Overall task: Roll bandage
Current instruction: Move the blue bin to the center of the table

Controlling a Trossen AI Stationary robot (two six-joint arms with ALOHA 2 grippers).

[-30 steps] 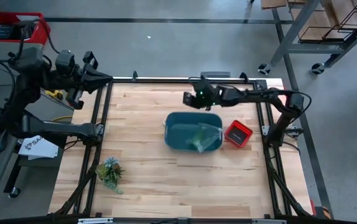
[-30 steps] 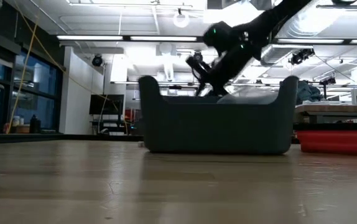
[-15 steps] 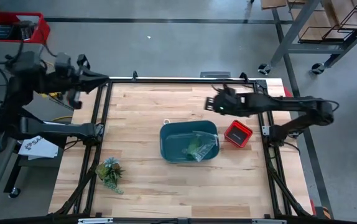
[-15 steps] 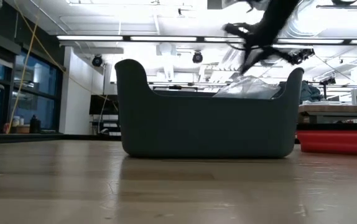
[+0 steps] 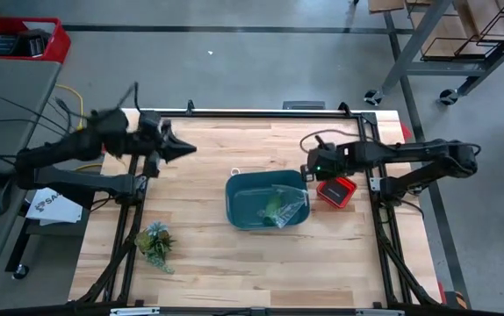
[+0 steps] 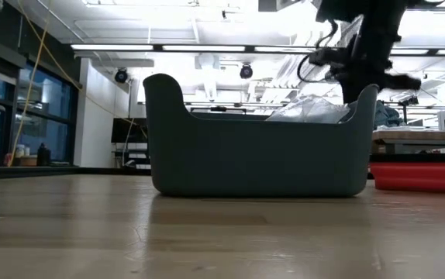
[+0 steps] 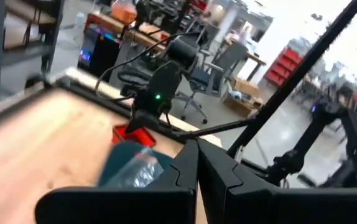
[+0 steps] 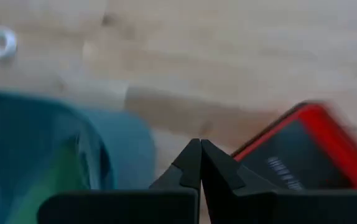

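The bandage shows as a bright green bundle [image 5: 272,208] inside a clear plastic bag [image 5: 287,200] that lies in the teal bin [image 5: 239,206] at the table's middle. My right gripper [image 5: 307,173] is shut and hovers over the gap between the bin's right end and a red tray [image 5: 335,190]. In its wrist view [image 8: 200,144] the shut tips point down at bare wood there. My left gripper [image 5: 190,149] is shut and empty above the table's far left, pointing toward the bin. It also shows in its wrist view [image 7: 197,146].
A small white ring [image 5: 234,171] lies on the wood just beyond the bin's far left corner. A small leafy plant [image 5: 155,243] stands near the table's near left corner. Bare wood lies in front of the bin and to its left.
The bin has slid a little toward the table's near edge and then stopped. My right gripper has gone from the bin's far side toward the right and then nearer, to the bin's right end. My left gripper has swung in from the far left edge toward the bin.
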